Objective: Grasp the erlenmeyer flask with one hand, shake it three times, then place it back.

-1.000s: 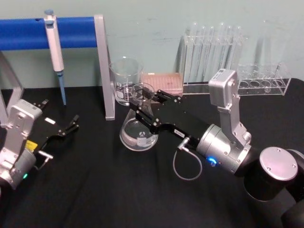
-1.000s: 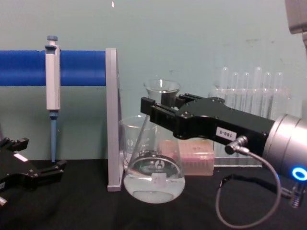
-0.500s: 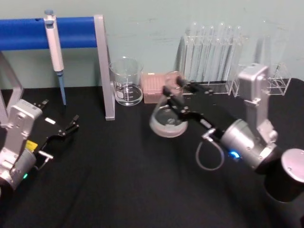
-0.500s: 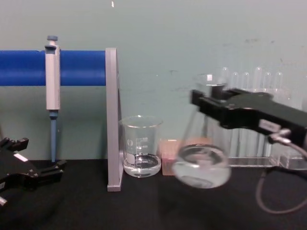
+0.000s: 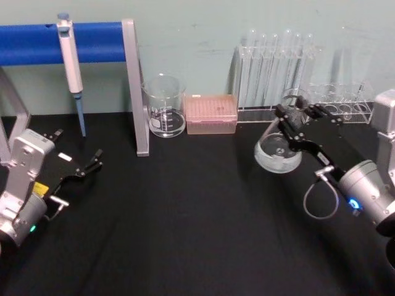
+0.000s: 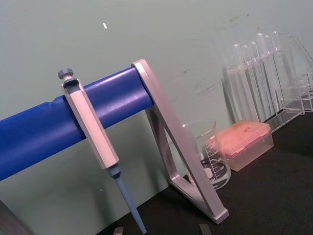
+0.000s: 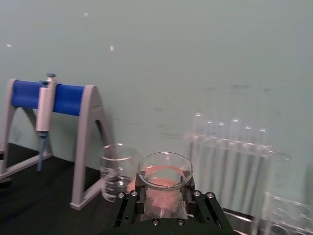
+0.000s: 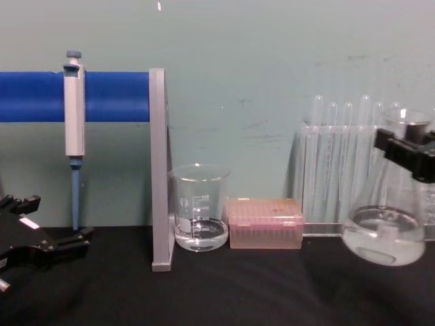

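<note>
So the right gripper [image 5: 291,118] is at the right side of the head view. Its arm reaches in from the lower right corner, up and to the left, and the jaws are clamped on the neck of the erlenmeyer flask [image 5: 278,150]. The flask hangs tilted with its base toward frame left, just in front of the test tube rack [image 5: 271,71], not flat on the black table [image 5: 185,216]. In the chest view it's at the far right, and the frame edge cuts off most of the gripper. The left gripper [image 5: 80,143] sits parked at lower left, fingers apart. There's clear liquid in the flask.
</note>
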